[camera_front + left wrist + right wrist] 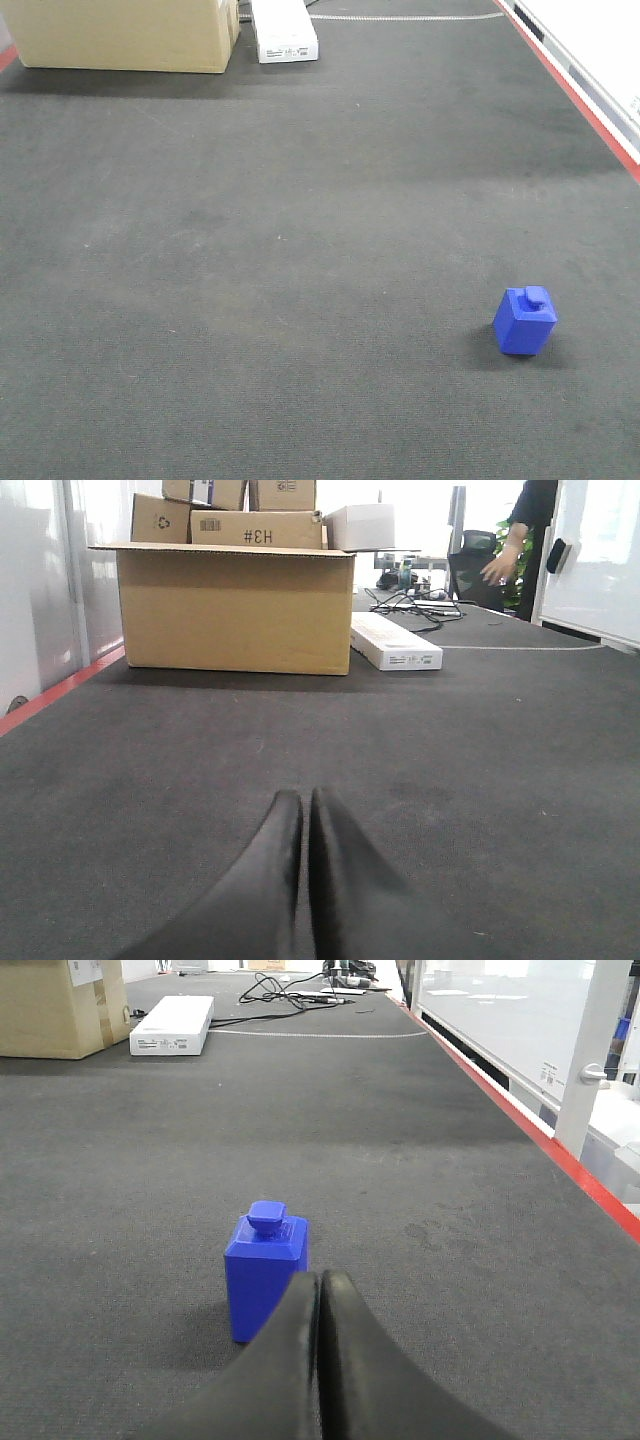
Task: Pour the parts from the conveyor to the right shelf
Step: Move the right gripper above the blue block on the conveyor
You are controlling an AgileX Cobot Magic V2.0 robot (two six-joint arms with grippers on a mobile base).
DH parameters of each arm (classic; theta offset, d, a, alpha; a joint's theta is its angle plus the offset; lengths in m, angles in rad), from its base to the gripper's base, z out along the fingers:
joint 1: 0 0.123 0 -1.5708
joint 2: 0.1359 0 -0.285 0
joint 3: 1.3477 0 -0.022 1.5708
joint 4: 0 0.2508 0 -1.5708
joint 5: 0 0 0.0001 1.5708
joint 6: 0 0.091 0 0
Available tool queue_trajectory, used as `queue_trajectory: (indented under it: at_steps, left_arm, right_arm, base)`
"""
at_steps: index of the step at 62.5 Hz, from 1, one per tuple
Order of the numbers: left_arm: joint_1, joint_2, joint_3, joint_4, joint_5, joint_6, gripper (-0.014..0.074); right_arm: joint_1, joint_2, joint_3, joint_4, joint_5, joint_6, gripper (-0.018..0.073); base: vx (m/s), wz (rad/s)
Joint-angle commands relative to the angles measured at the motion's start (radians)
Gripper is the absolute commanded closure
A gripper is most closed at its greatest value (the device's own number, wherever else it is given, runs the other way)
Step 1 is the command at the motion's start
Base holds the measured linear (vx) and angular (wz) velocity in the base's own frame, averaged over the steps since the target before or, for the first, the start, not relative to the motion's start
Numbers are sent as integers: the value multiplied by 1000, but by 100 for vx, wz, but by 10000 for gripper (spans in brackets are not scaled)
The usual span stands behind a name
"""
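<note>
Part: one small bright-blue block (526,320) stands on the conveyor (300,250), knob side up. In the front view it is in the lower right of the belt, with bare belt on all sides.
Part in the right wrist view: the block (266,1265) is some way ahead of the gripper tips and a little to their left. The left finger hides its lower right corner, but they do not touch.
Right gripper (321,1280): closed. The two black fingers are pressed together and nothing is between them. It is well above the belt.
Left gripper (305,798): closed too, fingers together, holding nothing, also well above the belt. Only open belt lies in front of it.
Conveyor edges: a red edge (580,95) runs along the right side. A white panel (500,1020) stands just beyond it.
Far end, left: a large open cardboard box (235,605) stands on the belt, well apart from the block. Smaller cartons (255,528) are behind it.
Far end, middle: a flat white box (395,643) lies just beside the cardboard box, on its right.
Behind these: black cables (420,605) lie loosely on the belt.
Background: a person's arm (497,568) shows near a dark chair (475,575).
Way between right gripper and block: nothing stands there.
</note>
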Motion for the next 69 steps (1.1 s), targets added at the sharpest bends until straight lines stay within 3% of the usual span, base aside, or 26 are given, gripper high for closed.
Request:
queue_trajectory:
  at_steps: [1, 34, 46, 54, 69]
  left_arm:
    - [2, -14, 31, -2, -73, -8, 603]
    - [2, -14, 31, -2, -73, -8, 603]
    - [2, -14, 31, -2, -73, -8, 603]
    - [2, -14, 31, -2, -73, -8, 603]
    - [2, -14, 31, -2, -73, -8, 603]
  right_arm:
    - [2, -10, 15, -8, -76, -8, 568]
    - [2, -10, 15, -11, -77, -8, 568]
    - [2, -10, 15, -202, -86, -139, 568]
    - [2, -10, 14, -255, -92, -136, 568]
    - [2, -10, 12, -216, -310, -119, 568]
  base:
    - [0, 0]
    - [0, 0]
    - [0, 0]
    - [0, 0]
    - [0, 0]
